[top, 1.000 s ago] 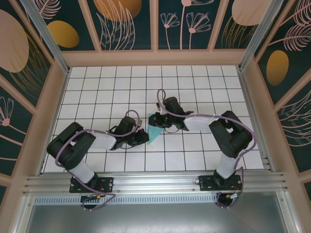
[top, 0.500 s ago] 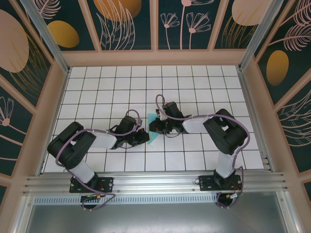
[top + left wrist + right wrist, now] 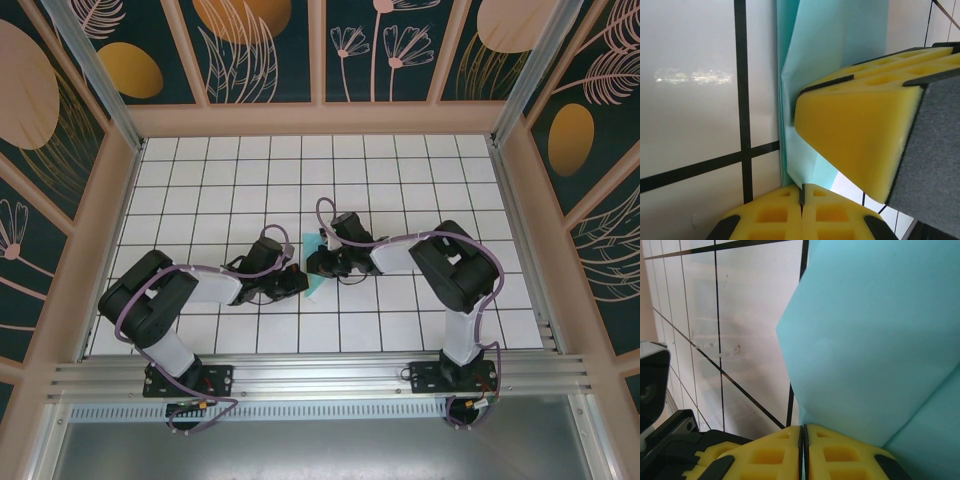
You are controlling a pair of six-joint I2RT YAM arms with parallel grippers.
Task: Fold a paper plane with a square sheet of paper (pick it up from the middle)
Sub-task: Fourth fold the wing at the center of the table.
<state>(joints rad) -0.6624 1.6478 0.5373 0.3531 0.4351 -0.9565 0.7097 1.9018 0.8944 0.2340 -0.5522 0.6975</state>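
The square sheet of paper [image 3: 316, 286], light turquoise and folded into a smaller creased shape, stands partly lifted off the tiles between my two grippers near the table's middle. My left gripper [image 3: 298, 280] comes in from the left. Its yellow pads [image 3: 801, 189] are shut, with the bottom corner of the paper [image 3: 835, 45] running into their seam. My right gripper [image 3: 316, 264] reaches in from the right, jaws together [image 3: 803, 429] at the base of a broad paper flap [image 3: 880, 340]. One yellow right finger [image 3: 855, 130] presses against the paper's face.
The white tiled table [image 3: 400, 180] with black grid lines is walled by beige frames [image 3: 320, 118] and patterned panels on three sides. A metal rail [image 3: 320, 375] with both arm bases runs along the near edge. The black left wrist body [image 3: 660, 385] sits close beside the right gripper.
My right gripper has moved down towards the table, shutting its jaws. Less of the paper shows from above. The left gripper has stayed put.
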